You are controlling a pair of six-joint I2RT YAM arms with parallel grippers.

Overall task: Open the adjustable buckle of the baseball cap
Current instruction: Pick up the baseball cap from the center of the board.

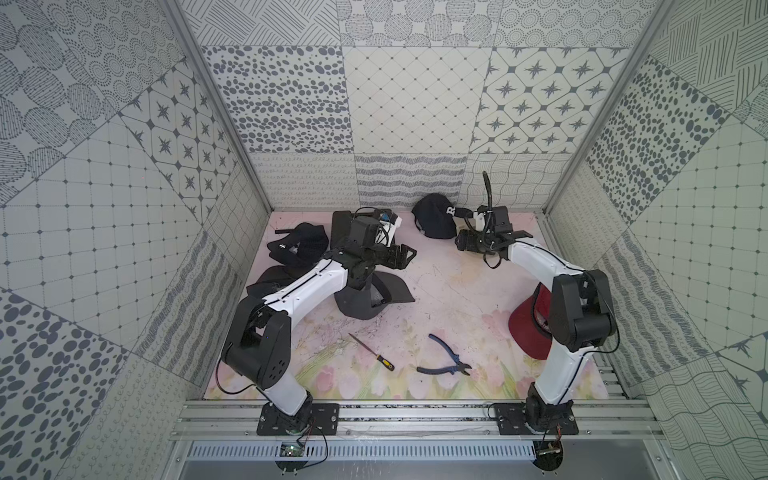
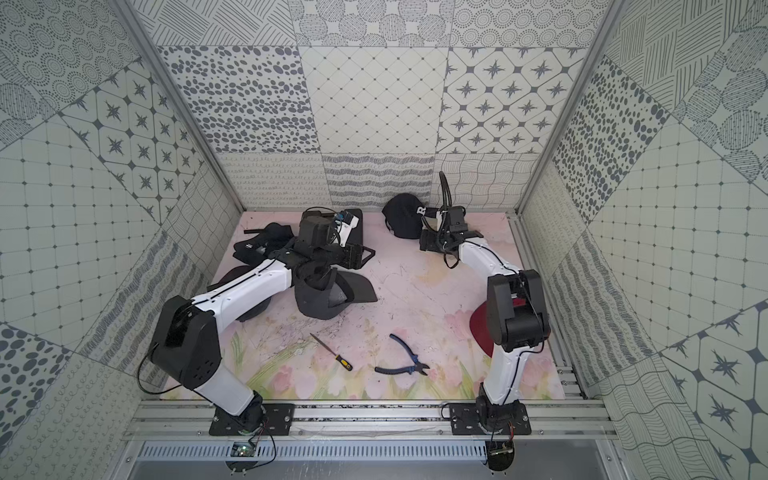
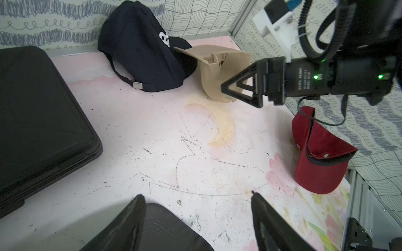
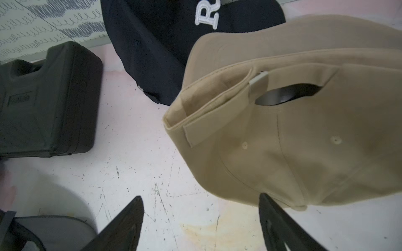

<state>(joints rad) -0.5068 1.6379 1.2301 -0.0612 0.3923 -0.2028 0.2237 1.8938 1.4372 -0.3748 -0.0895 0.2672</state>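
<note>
Caps lie scattered over the table (image 1: 449,291) in both top views: a navy cap (image 1: 434,220) at the back, a dark grey cap (image 1: 365,301) under my left arm, and a red cap (image 1: 525,332) partly hidden behind my right arm. The left gripper (image 1: 407,254) hovers above the grey one and the right gripper (image 1: 460,241) sits just beside the navy one; from up here I cannot read either pair of jaws. From the left wrist, the left fingers (image 3: 134,217) stand well apart with only bare table and grey brim between them. Across the table a tan cap (image 3: 217,71) rests against the navy cap, right in front of the right gripper's spread, empty jaws. From the right wrist, that tan cap fills the view, and I take it as the one to work. Its strap (image 4: 217,118) runs to a small metal buckle (image 4: 258,79) at the rear opening. I expect light, soft cotton that will crumple and slide if pushed, with the brim the only stiff part. So I would pin the crown or brim with one gripper and pinch the strap's loose end (image 4: 190,135), or the buckle itself, with the other. The clasp is small and probably slick.
</note>
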